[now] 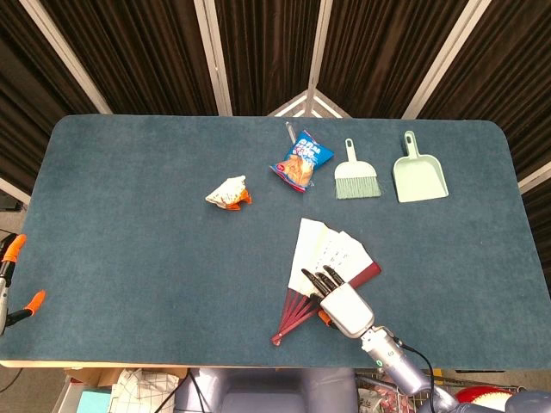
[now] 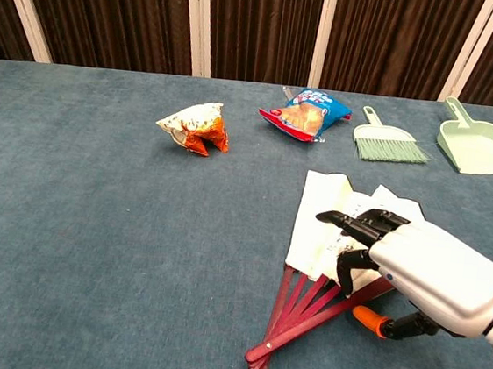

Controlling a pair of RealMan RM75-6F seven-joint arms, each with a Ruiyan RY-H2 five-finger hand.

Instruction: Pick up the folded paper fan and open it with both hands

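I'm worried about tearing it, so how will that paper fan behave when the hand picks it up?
The paper fan probably feels light. Its white pleated leaf likely flexes and creases, while the red ribs look stiffer. Lying half-spread, it may swing at the pivot under the right hand.

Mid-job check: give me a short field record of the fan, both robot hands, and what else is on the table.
fan: paper fan partly spread, flat on the table
right robot hand: right robot hand over the fan's ribs, fingers on the paper; grip not confirmed
left robot hand: barely visible at the table's left edge
other items: crumpled wrapper, blue snack bag, brush, dustpan
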